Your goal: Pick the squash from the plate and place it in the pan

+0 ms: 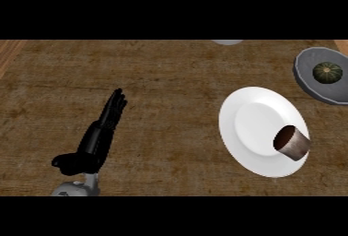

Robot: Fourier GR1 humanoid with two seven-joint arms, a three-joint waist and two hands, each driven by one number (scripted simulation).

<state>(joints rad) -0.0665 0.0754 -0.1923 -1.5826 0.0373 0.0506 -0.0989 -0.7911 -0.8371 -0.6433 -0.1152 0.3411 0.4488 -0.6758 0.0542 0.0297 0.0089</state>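
Observation:
A dark green round squash (327, 72) lies inside the grey pan (311, 91) at the far right edge of the counter. The white plate (253, 119) sits just in front and left of the pan. On the plate's right part rests a brown-grey cup-like cylinder (292, 142), tilted, its dark opening facing left. My left hand (102, 128) is over the counter at the left, fingers straight and pointing away, holding nothing and far from the plate. My right hand does not show.
A pale round object (226, 42) is cut off at the far edge of the brown counter (170, 83). A lighter wooden strip (7, 53) runs along the far left corner.

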